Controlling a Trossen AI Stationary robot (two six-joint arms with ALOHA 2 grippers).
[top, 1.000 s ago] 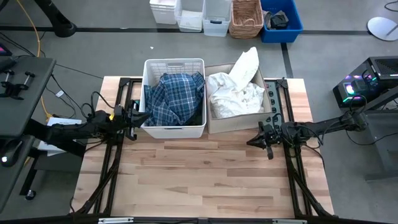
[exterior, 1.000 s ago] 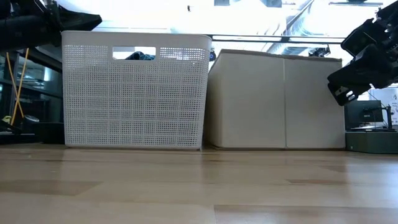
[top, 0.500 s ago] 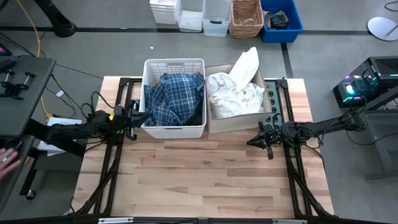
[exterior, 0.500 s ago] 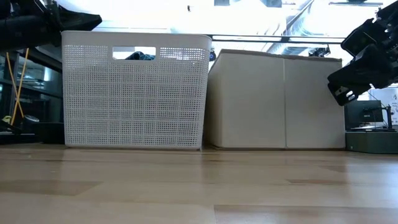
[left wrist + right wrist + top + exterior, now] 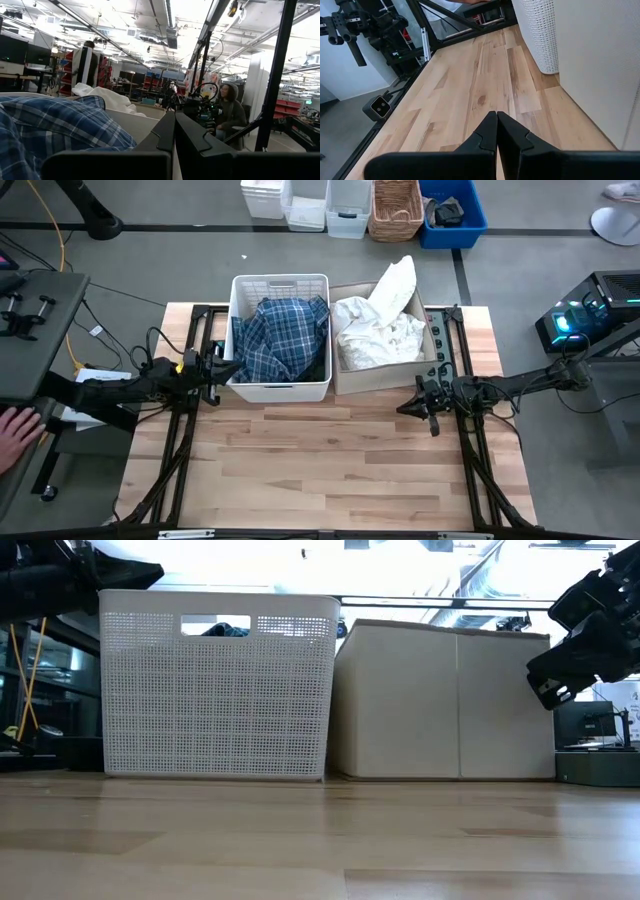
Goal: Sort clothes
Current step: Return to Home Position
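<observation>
A blue-and-white plaid shirt (image 5: 278,335) lies on top in the white plastic basket (image 5: 240,386); it also shows in the left wrist view (image 5: 55,125). Several white pieces (image 5: 382,322) are heaped in the beige fabric box (image 5: 384,376), one standing up over its far rim. The dark green and dark grey garments are hidden. My left gripper (image 5: 222,368) is shut and empty at the basket's left side, at rim height. My right gripper (image 5: 404,408) is shut and empty above the table, just near the box's right front corner.
The basket (image 5: 215,680) and box (image 5: 445,700) stand side by side at the table's far middle. Bare wood lies in front of them (image 5: 320,460). Bins and a wicker basket (image 5: 396,208) stand on the floor beyond. A person's hand (image 5: 14,430) shows at the far left, off the table.
Both arms have kept still. A person's hand has come into view at the left edge of the high view, beside the table.
</observation>
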